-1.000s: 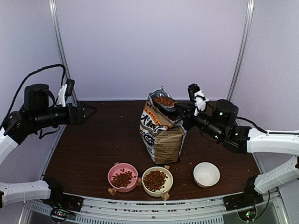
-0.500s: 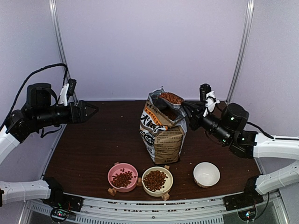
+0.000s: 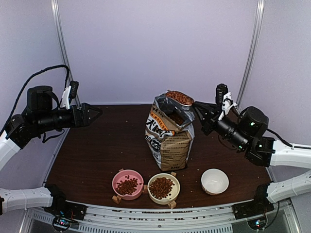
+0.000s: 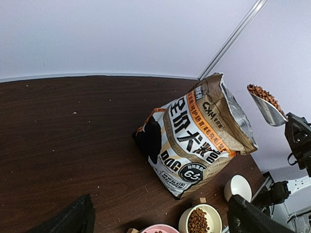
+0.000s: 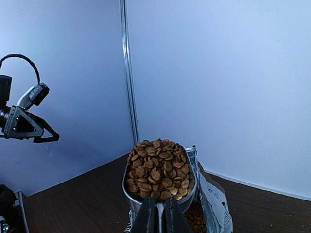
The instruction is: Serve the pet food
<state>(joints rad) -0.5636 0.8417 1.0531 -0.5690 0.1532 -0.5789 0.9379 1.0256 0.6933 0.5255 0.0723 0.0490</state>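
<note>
- Right pincer (image 5: 156,213) clamped on the handle of a metal scoop (image 4: 266,109) heaped with pet food (image 5: 158,170), above the open bag (image 3: 167,141).
- Left pincer (image 3: 93,113) spread wide apart, holding nothing.

The scoop (image 3: 181,99) is now clear of the bag (image 3: 167,136). A second ago it sits low in the open mouth, half a second ago it is at the rim, and now it rides above and slightly right of the bag's top edge. Its heap of pet food (image 3: 179,96) is raised with it. The right gripper (image 3: 198,108), clamped on the scoop's handle, stands higher and further right. The right arm's wrist and forearm are drawn back rightward.
</note>
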